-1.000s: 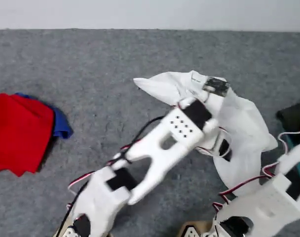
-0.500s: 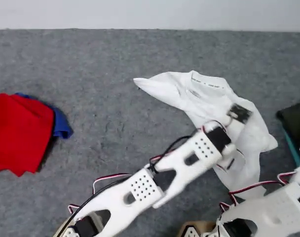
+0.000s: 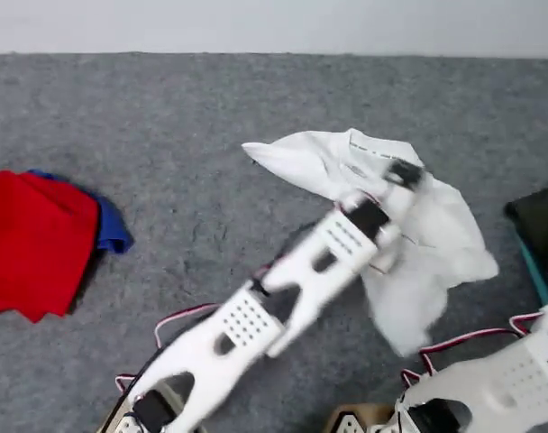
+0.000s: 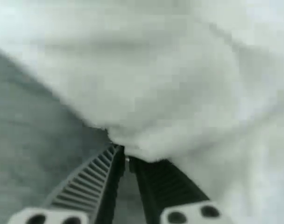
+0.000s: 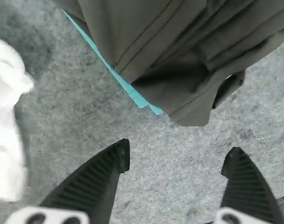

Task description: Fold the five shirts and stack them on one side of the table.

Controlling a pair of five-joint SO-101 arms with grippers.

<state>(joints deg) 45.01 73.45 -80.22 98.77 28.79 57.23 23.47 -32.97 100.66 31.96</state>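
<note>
Grey felted tabletop (image 3: pixel 193 135) is spread under a limp, crumpled white cloth shirt (image 3: pixel 436 225), right of centre, its soft edge pinched by the left gripper (image 4: pixel 125 158). The fold is best carried low and laid flat, so wrinkles are not trapped. The right gripper (image 5: pixel 178 151) is held spread near a dark olive shirt (image 5: pixel 170 46).

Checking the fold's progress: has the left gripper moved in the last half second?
Yes. The left gripper, shut on the white shirt, went toward the far wall, nearer the shirt's collar.
</note>
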